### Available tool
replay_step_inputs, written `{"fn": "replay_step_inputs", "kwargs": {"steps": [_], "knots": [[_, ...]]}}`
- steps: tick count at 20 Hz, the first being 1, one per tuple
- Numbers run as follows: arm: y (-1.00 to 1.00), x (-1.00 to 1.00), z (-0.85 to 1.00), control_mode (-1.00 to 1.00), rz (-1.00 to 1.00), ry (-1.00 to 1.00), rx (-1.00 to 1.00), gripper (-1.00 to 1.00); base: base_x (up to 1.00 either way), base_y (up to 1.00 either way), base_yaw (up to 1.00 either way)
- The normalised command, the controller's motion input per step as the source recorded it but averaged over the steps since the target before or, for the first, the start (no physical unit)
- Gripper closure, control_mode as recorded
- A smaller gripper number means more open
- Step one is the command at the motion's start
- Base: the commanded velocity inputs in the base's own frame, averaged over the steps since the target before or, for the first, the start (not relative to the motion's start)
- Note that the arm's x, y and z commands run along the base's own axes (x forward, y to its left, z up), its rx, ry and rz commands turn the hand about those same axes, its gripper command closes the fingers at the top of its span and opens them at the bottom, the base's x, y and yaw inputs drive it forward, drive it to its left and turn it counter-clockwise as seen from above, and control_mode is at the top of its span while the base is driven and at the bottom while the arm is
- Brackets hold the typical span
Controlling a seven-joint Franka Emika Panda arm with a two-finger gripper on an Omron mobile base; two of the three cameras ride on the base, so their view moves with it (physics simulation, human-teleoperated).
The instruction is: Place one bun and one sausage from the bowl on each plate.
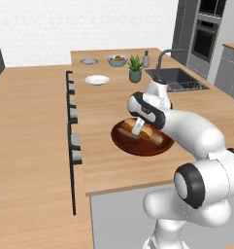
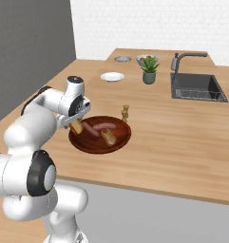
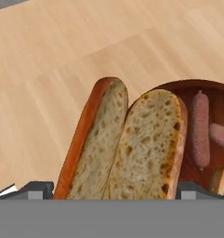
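The gripper (image 3: 115, 197) pinches a split bun (image 3: 125, 144), one dark fingertip (image 3: 39, 188) pressed against each crust. The bun hangs over the nine o'clock rim of the dark reddish-brown bowl (image 2: 94, 144), seen from the right base view. Inside the bowl lie two sausages (image 3: 200, 130) toward its centre and a second bun (image 2: 108, 137) near four o'clock. A white plate (image 2: 112, 77) sits well apart at twelve o'clock on the wooden counter (image 2: 182, 137), with a grey plate (image 2: 122, 59) beyond it. A potted plant (image 2: 149, 70), a fruit bowl (image 2: 145, 59) and the sink (image 2: 196, 88) lie toward one o'clock.
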Motion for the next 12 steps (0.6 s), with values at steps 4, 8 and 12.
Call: {"fn": "replay_step_inputs", "kwargs": {"steps": [4,8,12], "knots": [[-0.22,-0.52,0.99,-1.0,-0.26,0.13,-0.11,1.0,0.0,0.0,0.0],[-0.55,-0.72,0.76,-1.0,-0.26,0.09,-0.04,1.0,0.0,0.0,0.0],[-0.61,-0.99,0.31,-1.0,-0.3,0.0,0.0,1.0,0.0,0.0,0.0]]}}
